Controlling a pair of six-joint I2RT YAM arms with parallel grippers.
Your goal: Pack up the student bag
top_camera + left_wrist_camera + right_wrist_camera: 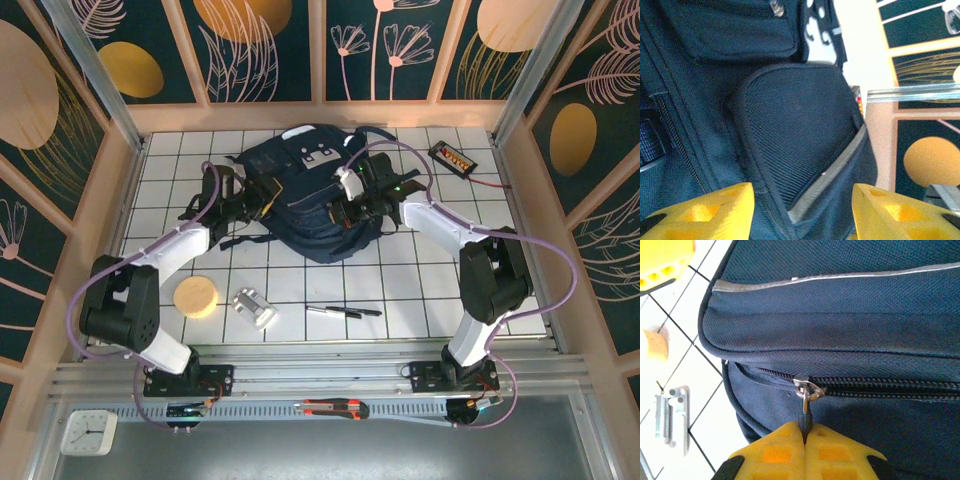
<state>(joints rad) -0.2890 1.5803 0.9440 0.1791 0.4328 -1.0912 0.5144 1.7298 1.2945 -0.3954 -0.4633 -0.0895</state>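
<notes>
The student bag (pixel 310 215), a large dark navy backpack with a pale stripe, lies at the back middle of the tiled table. My right gripper (pixel 805 432) is shut on the dark zipper pull (pixel 805 414) that hangs from a metal slider (pixel 805 386) on the bag's (pixel 840 300) side zip. It sits at the bag's right side (pixel 342 210). My left gripper (pixel 802 210) is open. A corner of the bag's front pocket (pixel 795 125) with its grey edging lies between the spread yellow fingers. In the top view the left gripper (pixel 262 196) is at the bag's left side.
On the near tiles lie a round tan disc (pixel 196 296), a small metal part (pixel 254 307) and a black pen (pixel 345 311). A black device with orange marks (pixel 451 156) sits at the back right. A utility knife (pixel 335 407) and a clock (pixel 88 431) lie below the table edge.
</notes>
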